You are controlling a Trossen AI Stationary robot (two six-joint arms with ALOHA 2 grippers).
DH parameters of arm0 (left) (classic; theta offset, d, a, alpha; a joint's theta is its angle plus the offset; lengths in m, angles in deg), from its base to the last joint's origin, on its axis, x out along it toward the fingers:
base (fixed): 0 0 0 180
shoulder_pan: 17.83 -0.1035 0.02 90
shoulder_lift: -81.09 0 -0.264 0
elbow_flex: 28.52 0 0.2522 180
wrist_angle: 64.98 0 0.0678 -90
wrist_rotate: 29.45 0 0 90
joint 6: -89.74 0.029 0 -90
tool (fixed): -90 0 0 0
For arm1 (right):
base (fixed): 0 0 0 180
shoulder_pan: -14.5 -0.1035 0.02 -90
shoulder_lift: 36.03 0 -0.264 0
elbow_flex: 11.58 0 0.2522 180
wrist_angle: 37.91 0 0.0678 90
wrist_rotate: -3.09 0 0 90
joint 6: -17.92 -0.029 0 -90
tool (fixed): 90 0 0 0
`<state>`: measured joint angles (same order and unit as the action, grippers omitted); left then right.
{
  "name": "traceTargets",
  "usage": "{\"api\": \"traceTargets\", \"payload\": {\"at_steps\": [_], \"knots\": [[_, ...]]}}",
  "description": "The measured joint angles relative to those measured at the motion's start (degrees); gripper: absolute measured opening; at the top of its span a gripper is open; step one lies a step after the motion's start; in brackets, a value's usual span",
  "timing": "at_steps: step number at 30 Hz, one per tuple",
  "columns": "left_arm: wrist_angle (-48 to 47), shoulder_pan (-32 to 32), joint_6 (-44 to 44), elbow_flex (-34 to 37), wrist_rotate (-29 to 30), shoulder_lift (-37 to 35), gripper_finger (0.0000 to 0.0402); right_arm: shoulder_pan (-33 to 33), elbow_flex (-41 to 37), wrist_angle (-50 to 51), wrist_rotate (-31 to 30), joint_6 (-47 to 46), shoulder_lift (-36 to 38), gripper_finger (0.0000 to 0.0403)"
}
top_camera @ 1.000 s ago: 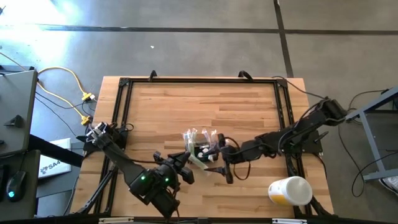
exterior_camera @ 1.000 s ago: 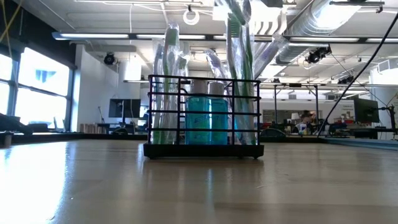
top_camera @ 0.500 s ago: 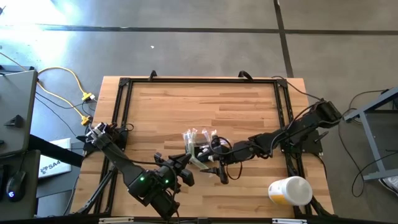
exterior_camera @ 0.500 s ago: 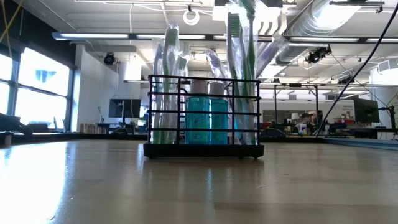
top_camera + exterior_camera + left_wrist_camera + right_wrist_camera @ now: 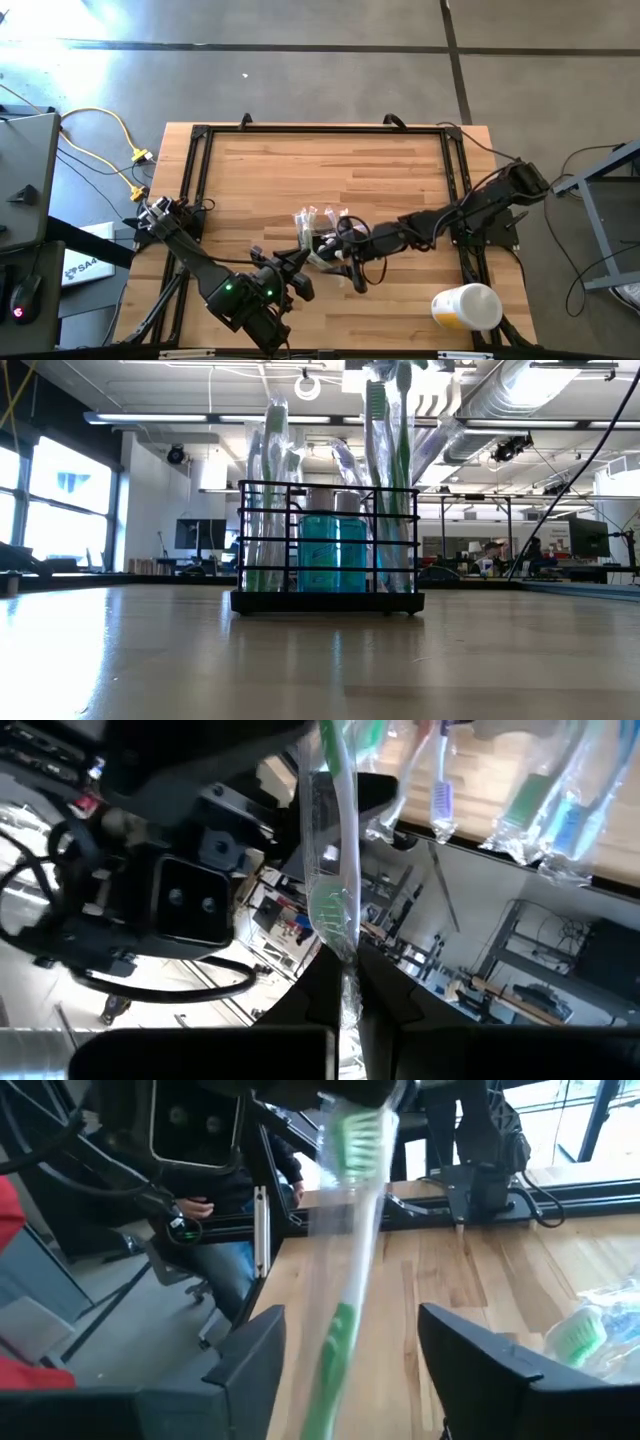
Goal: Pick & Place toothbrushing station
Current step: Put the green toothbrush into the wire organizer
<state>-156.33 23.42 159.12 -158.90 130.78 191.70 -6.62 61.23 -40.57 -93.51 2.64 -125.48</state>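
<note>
Care is called for at this step, since a wrapped green toothbrush is pinched by the left pincer and held up between the wide-parted fingers of the right pincer, which close on nothing as yet. By the look of it a handover or a seating of the brush is in hand; it would be done well if the right fingers were closed squarely on the handle before the left grip is loosened, and if the brush were kept upright so that the crinkled wrapper is not snagged on the wire rim. The toothbrushing station is found standing flat on the tabletop, near its middle and toward the front edge, with both pincers just beside it in the high view. It is seen as a small black wire caddy with horizontal bars, filled with two blue bottles and several wrapped toothbrushes rising well above its rim.
</note>
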Motion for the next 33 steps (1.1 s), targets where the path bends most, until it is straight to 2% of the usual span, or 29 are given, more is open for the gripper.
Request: {"api": "traceTargets", "payload": {"at_steps": [9, 16, 22, 24, 33], "knots": [[1.41, 0.0, 1.31, 0.0, 0.63, 0.0, 0.0004, 0.65, 0.0, 0.37, 3.16, 0.08, 0.0, 0.0124], [2.77, 0.09, 1.33, 0.0, 0.86, 0.0, 0.0004, 0.79, 0.0, 1.23, 4.41, 3.38, 0.0, 0.0023], [5.15, 0.1, -1.0, 0.02, -1.17, -0.05, 0.0019, 0.61, -0.07, 1.66, 2.72, 4.93, 0.0, 0.0027], [6.84, 0.04, -3.57, 0.02, -1.11, -0.09, 0.0037, 0.61, -0.07, 1.63, 2.46, 5.3, 0.0, 0.0025], [8.88, 0.49, -4.29, 0.02, 0.79, -0.09, 0.0142, 0.37, -0.07, 1.16, 2.24, 7.59, 0.0, 0.0022]]}}
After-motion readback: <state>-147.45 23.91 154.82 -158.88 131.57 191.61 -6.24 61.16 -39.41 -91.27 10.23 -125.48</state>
